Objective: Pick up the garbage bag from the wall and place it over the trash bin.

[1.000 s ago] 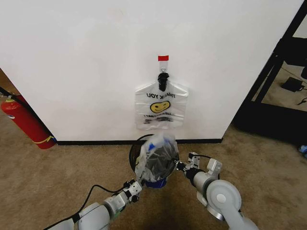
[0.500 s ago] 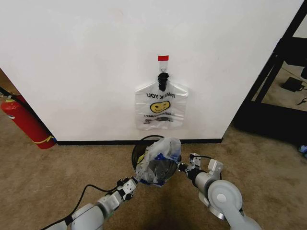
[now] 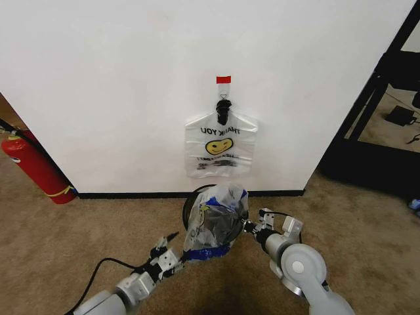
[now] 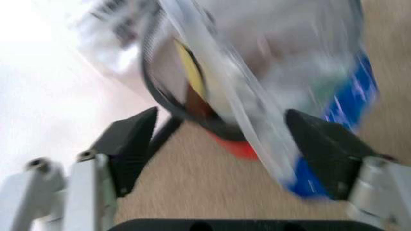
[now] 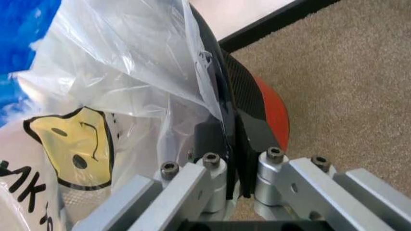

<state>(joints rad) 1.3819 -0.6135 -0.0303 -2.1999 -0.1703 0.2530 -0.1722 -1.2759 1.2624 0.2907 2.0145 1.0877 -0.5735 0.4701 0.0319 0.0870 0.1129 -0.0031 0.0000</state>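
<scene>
A translucent white garbage bag with a yellow smiley and blue print is draped over the black mesh trash bin, which stands on the carpet below the wall. My right gripper is at the bin's right side. In the right wrist view this gripper is shut on the bin's rim with the bag lying over it. My left gripper is open, a little short of the bag's lower left edge. Its fingers are spread wide, with the bag and bin ahead.
A second smiley bag hangs from a black hook under a red tape strip. A red fire extinguisher leans at the far left. Black furniture stands at the right. Carpet lies open on both sides of the bin.
My left gripper has drawn back to the left, away from the bag. The bag has settled lower over the bin. The right gripper has stayed at the rim.
</scene>
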